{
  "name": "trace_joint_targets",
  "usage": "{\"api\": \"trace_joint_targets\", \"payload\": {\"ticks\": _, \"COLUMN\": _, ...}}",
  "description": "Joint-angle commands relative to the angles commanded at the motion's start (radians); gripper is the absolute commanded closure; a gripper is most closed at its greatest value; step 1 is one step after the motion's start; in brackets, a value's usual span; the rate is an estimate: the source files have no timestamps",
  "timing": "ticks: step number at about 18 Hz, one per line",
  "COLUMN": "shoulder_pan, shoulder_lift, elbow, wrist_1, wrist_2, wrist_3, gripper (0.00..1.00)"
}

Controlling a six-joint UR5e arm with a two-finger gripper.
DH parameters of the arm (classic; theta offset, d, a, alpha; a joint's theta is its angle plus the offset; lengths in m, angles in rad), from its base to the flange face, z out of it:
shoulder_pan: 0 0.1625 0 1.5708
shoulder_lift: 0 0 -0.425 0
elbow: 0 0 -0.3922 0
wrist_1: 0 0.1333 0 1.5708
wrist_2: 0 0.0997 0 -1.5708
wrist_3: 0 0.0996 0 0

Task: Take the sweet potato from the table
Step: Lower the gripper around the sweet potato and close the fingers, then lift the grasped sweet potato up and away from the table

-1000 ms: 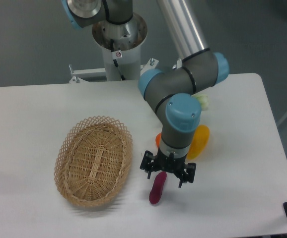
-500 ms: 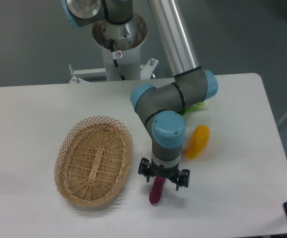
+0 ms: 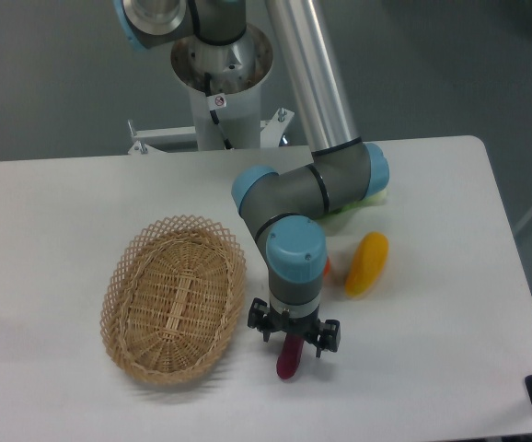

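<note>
Sweet potato (image 3: 288, 361) lies near-vertical in view — fingers (image 3: 259, 324) straddling top.

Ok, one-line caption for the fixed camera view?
Gripper lowered over the purple sweet potato on the white table, beside a wicker basket and a yellow vegetable.

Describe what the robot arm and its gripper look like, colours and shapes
The arm is a shiny silver tube running into dark grey rounded joint housings with light blue end caps. At its tip sits a small black two-finger gripper with spiky-looking black brackets on both sides. The white pedestal behind carries a small red-and-white sticker and a thin black cable.
</note>
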Motion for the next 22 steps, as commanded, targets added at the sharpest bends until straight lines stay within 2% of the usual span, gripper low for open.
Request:
{"api": "trace_joint_targets", "payload": {"ticks": 3, "shoulder_pan": 0.000, "shoulder_lift": 0.002, "elbow": 0.000, "wrist_1": 0.012, "wrist_2": 0.006, "wrist_3": 0.002, "gripper": 0.00}}
{"api": "trace_joint_targets", "payload": {"ticks": 4, "shoulder_pan": 0.000, "shoulder_lift": 0.002, "elbow": 0.002, "wrist_1": 0.012, "wrist_2": 0.020, "wrist_3": 0.005, "gripper": 0.05}}
{"api": "trace_joint_targets", "payload": {"ticks": 8, "shoulder_pan": 0.000, "shoulder_lift": 0.005, "elbow": 0.000, "wrist_1": 0.017, "wrist_2": 0.034, "wrist_3": 0.011, "gripper": 0.58}}
{"api": "trace_joint_targets", "payload": {"ticks": 10, "shoulder_pan": 0.000, "shoulder_lift": 0.008, "elbow": 0.002, "wrist_1": 0.017, "wrist_2": 0.035, "wrist_3": 0.012, "gripper": 0.69}}
{"api": "trace_joint_targets", "payload": {"ticks": 17, "shoulder_pan": 0.000, "shoulder_lift": 0.014, "elbow": 0.023, "wrist_1": 0.018, "wrist_2": 0.035, "wrist_3": 0.043, "gripper": 0.73}}
{"api": "trace_joint_targets", "payload": {"ticks": 22, "shoulder_pan": 0.037, "shoulder_lift": 0.069, "elbow": 0.092, "wrist_1": 0.017, "wrist_2": 0.017, "wrist_3": 0.058, "gripper": 0.72}}
